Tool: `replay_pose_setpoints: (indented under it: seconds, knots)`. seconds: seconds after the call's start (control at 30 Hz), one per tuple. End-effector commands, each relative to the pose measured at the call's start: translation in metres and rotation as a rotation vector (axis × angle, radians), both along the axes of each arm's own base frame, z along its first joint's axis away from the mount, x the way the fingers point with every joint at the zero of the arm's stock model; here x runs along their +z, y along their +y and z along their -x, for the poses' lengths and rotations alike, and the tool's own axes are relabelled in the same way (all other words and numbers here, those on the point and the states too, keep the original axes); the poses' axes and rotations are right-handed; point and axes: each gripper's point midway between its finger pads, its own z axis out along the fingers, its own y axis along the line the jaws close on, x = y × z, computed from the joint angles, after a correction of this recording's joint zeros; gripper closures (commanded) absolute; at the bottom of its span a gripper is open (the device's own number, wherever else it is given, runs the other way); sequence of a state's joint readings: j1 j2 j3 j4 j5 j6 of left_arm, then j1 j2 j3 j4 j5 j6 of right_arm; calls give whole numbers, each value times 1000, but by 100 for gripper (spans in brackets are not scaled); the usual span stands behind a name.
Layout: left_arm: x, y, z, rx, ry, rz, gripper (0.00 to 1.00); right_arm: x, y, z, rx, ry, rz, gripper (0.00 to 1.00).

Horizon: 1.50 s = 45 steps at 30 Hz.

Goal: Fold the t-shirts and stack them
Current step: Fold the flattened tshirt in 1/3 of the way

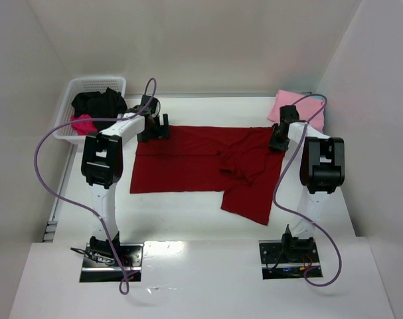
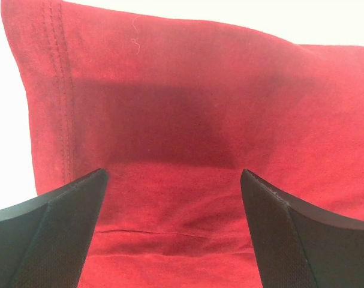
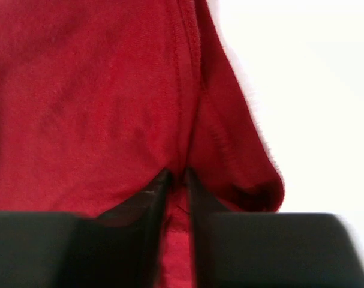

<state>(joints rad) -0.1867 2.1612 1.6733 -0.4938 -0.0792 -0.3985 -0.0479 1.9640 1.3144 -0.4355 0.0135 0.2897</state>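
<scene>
The dark red t-shirt (image 1: 188,163) lies spread out on the white desk (image 1: 188,219), between the two arms. The left gripper (image 1: 155,128) is at the shirt's far left corner. Its jaws are wide open just over the red cloth and hold nothing. The right gripper (image 1: 279,141) is at the far right corner. Its jaws are almost closed and pinch a fold of the red cloth. A folded pink t-shirt (image 1: 281,105) lies far right. A black t-shirt (image 1: 98,103) and a magenta t-shirt (image 1: 83,124) sit in the basket (image 1: 88,85), far left.

White table (image 1: 188,219), dark red t-shirt (image 1: 188,163) spread mid-table, folded pink t-shirt (image 1: 285,100) far right, white basket (image 1: 95,81) far left
</scene>
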Motion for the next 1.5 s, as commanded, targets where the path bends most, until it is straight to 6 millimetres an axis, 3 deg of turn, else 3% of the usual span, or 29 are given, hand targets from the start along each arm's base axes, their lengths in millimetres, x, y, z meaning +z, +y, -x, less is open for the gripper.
replay_pose_setpoints:
  seconds: [0.0, 0.23, 0.47, 0.63, 0.9, 1.03, 1.13, 1.2, 1.37, 1.47]
  knots:
    - [-13, -3, 1, -5, 19, 10, 1, -4, -4, 0, -15, 6, 43, 83]
    - [-23, -1, 7, 8, 54, -2, 1, 20, -12, -6, -37, -38, 82, 86]
    - [-26, 3, 9, 17, 60, -20, 1, 26, -20, -3, -58, -35, 119, 86]
    - [-29, 4, 12, 17, 69, -21, 1, 37, -40, 0, -107, -50, 139, 85]
    - [-26, 4, 13, 7, 68, -26, 1, 38, -40, 2, -107, -50, 139, 82]
    - [-25, 5, 16, -1, 69, -31, 1, 34, -33, -1, -87, -53, 103, 70]
    - [-24, 4, 21, -5, 82, -25, 1, 38, -32, -6, -83, -71, 96, 53]
    - [-21, 5, 22, -13, 83, -30, 1, 38, -32, -6, -83, -72, 96, 51]
    - [-10, 5, 31, -18, 80, -21, 1, 66, -17, -15, -31, -152, 30, 41]
    - [-5, 7, 37, -26, 82, -26, 1, 88, -21, -18, -43, -209, 50, 36]
